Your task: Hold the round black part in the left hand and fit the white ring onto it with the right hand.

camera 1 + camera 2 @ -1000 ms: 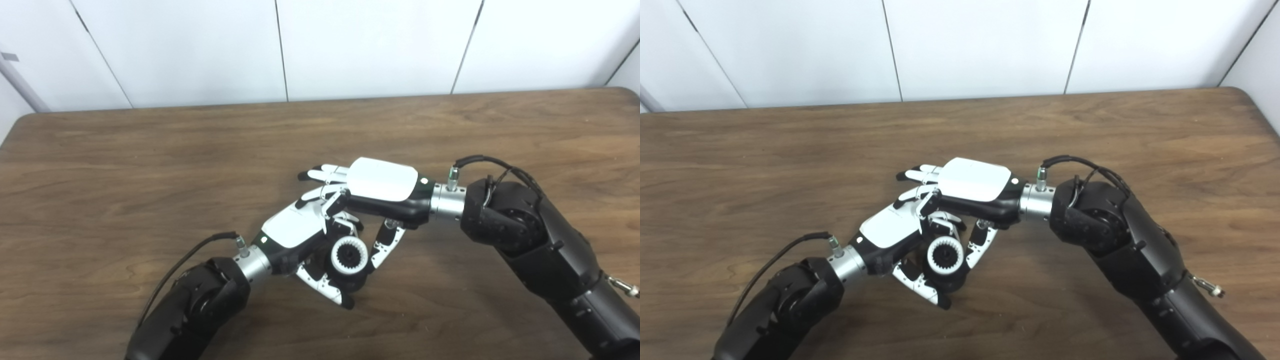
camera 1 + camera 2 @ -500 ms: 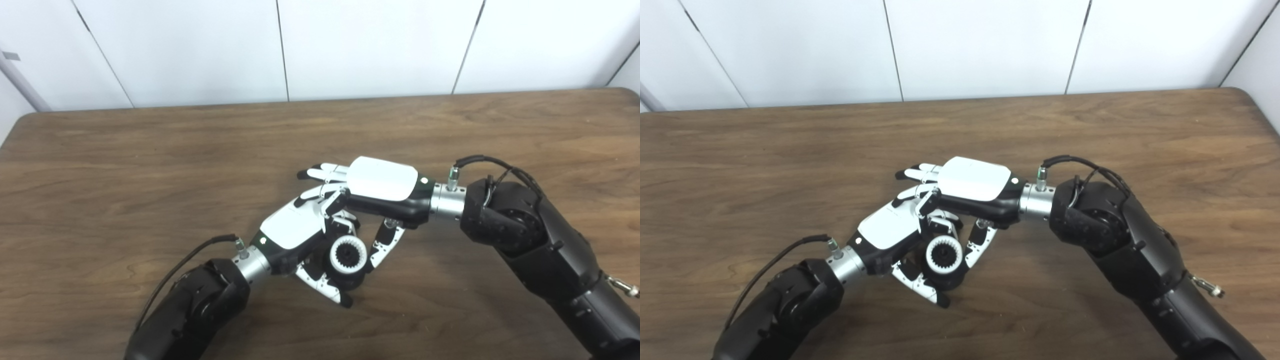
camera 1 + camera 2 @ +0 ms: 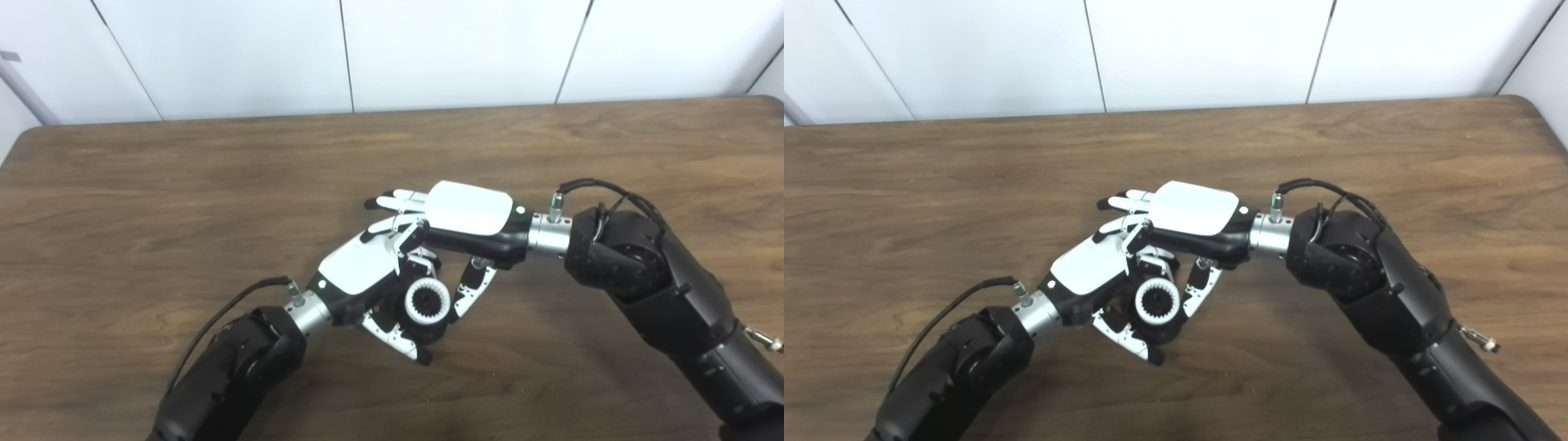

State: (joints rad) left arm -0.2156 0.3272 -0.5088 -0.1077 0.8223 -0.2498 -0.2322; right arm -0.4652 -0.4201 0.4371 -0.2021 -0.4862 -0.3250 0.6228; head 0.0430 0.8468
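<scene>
Left hand point(image 3: 361, 269) grasps round black part point(image 3: 429, 331), white ring point(image 3: 427, 301) seated on it, over the middle of the visible table point(image 3: 122, 196). Right hand point(image 3: 468, 211) above, thumb beside ring; grip state unclear.

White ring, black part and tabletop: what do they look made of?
White ring: likely matte moulded plastic, uniform white with crisp inner teeth. Round black part, held in the left hand: dark matte, plastic or rubber, mostly hidden. Table: brown wood grain with a soft sheen, wood or laminate.
</scene>
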